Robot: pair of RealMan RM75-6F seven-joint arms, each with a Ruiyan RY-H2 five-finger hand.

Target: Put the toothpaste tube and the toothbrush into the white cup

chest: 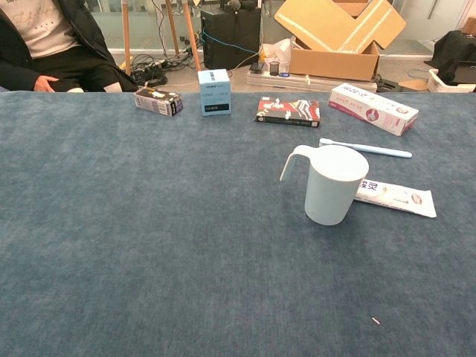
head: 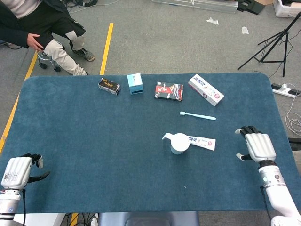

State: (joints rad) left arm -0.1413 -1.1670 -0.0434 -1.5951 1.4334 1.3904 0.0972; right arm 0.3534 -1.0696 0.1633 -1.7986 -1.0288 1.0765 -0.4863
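We saw a wide desk (head: pixel 94 155) with a dark blue cover filling most of the head view. Our right hand (head: pixel 257 146) was at the right side of the frame, above the desk, with the fingers (head: pixel 245 130) apart and nothing in them. Our left hand (head: pixel 17 172) was at the lower left corner, at the desk edge; its fingers were partly curled and held nothing that we could see. The chest view did not show either hand.

The white cup (head: pixel 179 143) stood upright a little right of the centre, with its handle to the left. The toothpaste tube (head: pixel 202 141) lay flat just beside the cup on the right. The toothbrush (head: pixel 198 115) lay above them, apart from both. Four small boxes (head: pixel 168 91) lay in a row in the upper part of the frame.
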